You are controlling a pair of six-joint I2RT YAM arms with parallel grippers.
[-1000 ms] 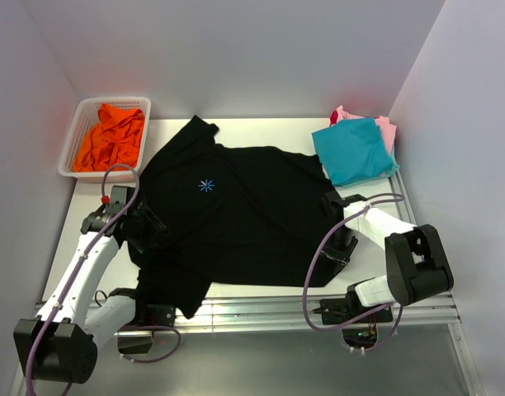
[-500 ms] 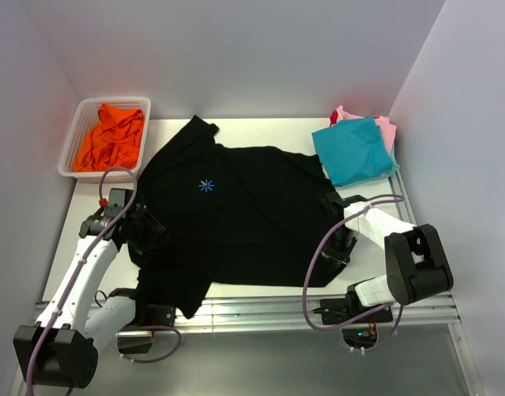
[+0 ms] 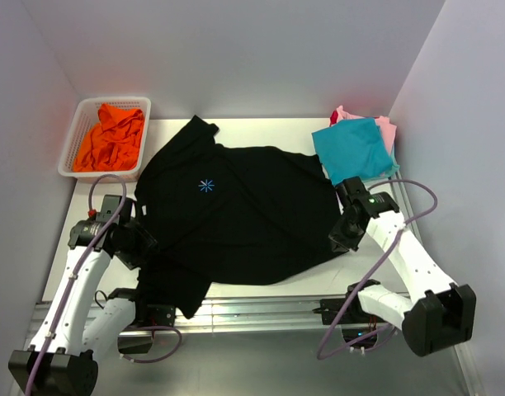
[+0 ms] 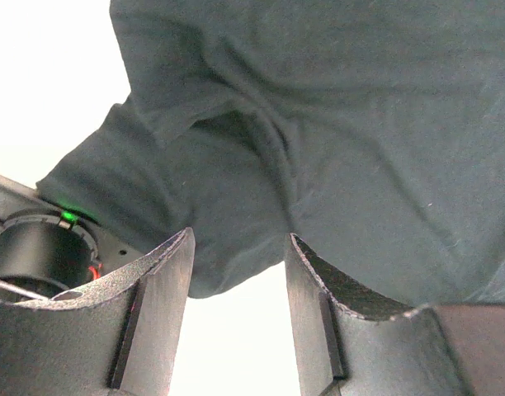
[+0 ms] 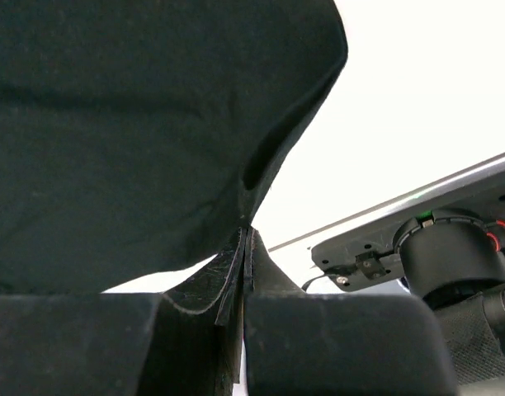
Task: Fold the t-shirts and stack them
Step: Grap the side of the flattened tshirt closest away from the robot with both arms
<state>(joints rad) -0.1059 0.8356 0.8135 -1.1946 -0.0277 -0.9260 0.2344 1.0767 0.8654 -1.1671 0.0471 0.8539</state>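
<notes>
The black t-shirt (image 3: 236, 219) with a light-blue starburst logo (image 3: 206, 186) lies spread over the middle of the table. My right gripper (image 3: 343, 235) is shut on its right hem, which it holds lifted off the table; the wrist view shows the cloth (image 5: 137, 124) pinched between the fingers. My left gripper (image 3: 141, 239) is open at the shirt's left edge, its fingers (image 4: 166, 305) just short of the sleeve (image 4: 236, 190). A folded teal shirt (image 3: 353, 150) lies on pink (image 3: 386, 128) and red ones at the back right. Orange shirts (image 3: 110, 136) fill the basket.
The white mesh basket (image 3: 75, 144) stands at the back left corner. The metal rail (image 3: 261, 309) runs along the table's near edge. Purple cables (image 3: 104, 186) loop around both arms. Walls close in on both sides.
My right arm has swung out to the right and raised the shirt's right hem off the table. My left gripper has drawn back slightly to the left and nearer the table's front.
</notes>
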